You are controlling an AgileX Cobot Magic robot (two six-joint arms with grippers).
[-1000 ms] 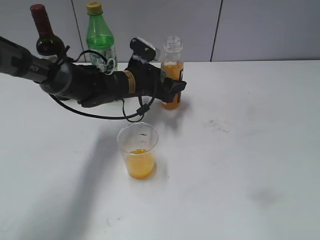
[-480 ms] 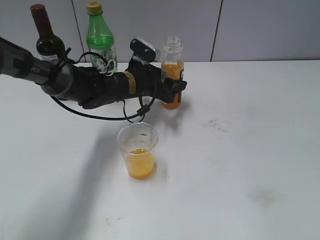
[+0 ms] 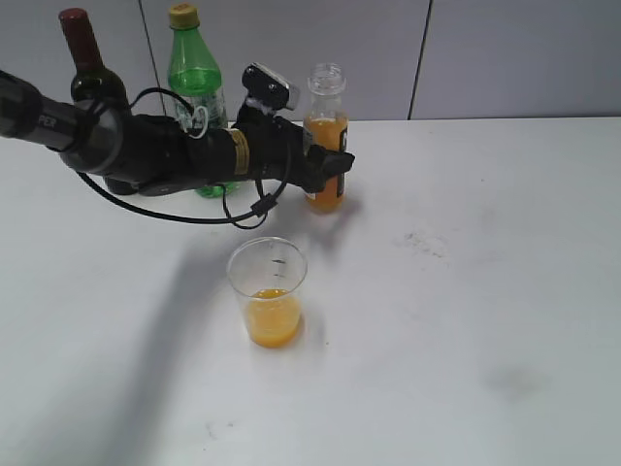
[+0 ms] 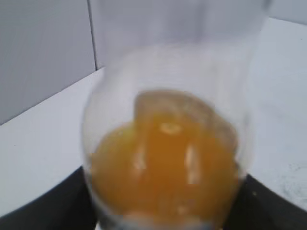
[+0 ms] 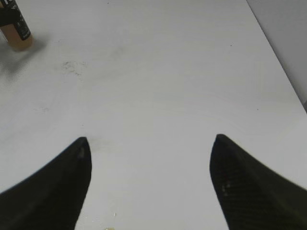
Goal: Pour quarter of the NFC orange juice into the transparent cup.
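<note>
The NFC orange juice [image 3: 325, 136] is a small capless bottle, upright near the table's back edge and about half full of orange liquid. My left gripper [image 3: 327, 173] is open around its lower body from the left. In the left wrist view the bottle [image 4: 165, 158] fills the frame, blurred, with dark fingers [image 4: 45, 211] at the bottom corners. The transparent cup [image 3: 269, 289] stands in front of the bottle and holds orange juice in its lower half. My right gripper [image 5: 148, 140] is open and empty over bare table; the bottle's base [image 5: 15, 31] shows at its far left.
A green bottle with a yellow cap [image 3: 194, 73] and a dark wine bottle [image 3: 89, 73] stand at the back left, behind my left arm. The white table [image 3: 466, 291] stretches to the right, with faint smudges [image 3: 422, 243].
My left gripper has moved the juice bottle a little to the left and back, still upright. The cup and the right gripper have not moved.
</note>
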